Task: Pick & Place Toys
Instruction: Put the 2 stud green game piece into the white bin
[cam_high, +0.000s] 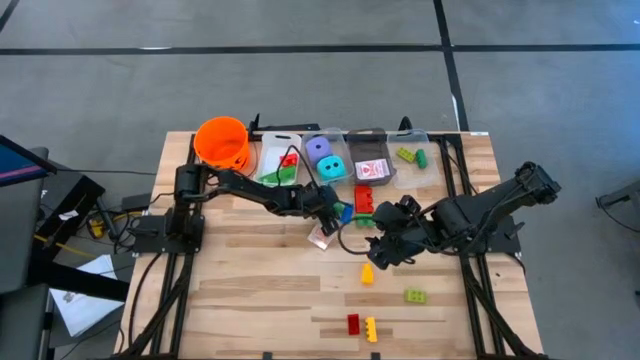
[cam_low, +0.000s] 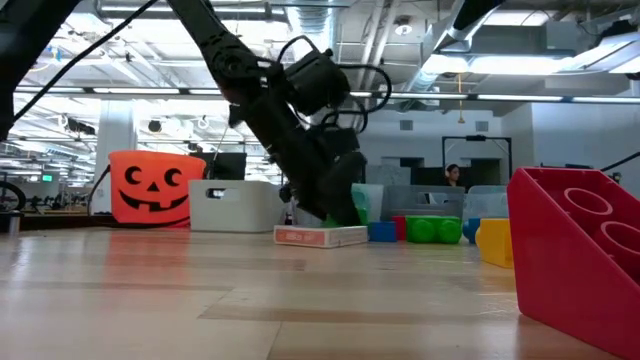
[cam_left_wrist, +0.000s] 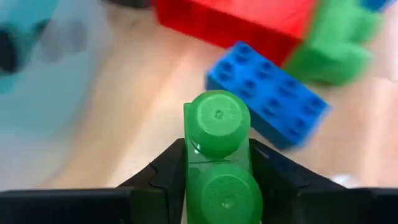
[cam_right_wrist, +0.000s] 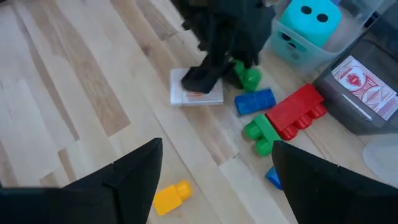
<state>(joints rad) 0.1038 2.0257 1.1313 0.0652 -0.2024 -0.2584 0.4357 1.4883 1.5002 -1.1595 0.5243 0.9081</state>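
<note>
A small green two-stud brick (cam_left_wrist: 217, 124) lies on the table in front of the bins, with my left gripper (cam_left_wrist: 217, 158) shut on it; in the right wrist view it is the green brick (cam_right_wrist: 249, 78) under the dark fingers. Beside it lie a red-and-white card box (cam_right_wrist: 196, 93), a blue brick (cam_left_wrist: 267, 102), a red brick (cam_right_wrist: 295, 112) and another green brick (cam_right_wrist: 261, 132). My right gripper (cam_right_wrist: 217, 168) hangs open above the table's middle, to the right of them (cam_high: 383, 250), holding nothing. My left gripper pinches the green brick by its two long sides (cam_left_wrist: 189, 155), one finger (cam_left_wrist: 168, 177) on each. The fingers slant down from the table's left and lie along the brick, whose studs face up. Whether the brick's underside is still on the table I cannot tell.
Clear bins along the far edge hold a teal die (cam_right_wrist: 311, 18), cards (cam_right_wrist: 360, 81) and bricks; an orange bucket (cam_high: 222, 140) stands at the far left. Loose yellow (cam_high: 367, 272), green (cam_high: 415, 295), red (cam_high: 352, 323) and yellow (cam_high: 372, 328) bricks lie toward the near edge.
</note>
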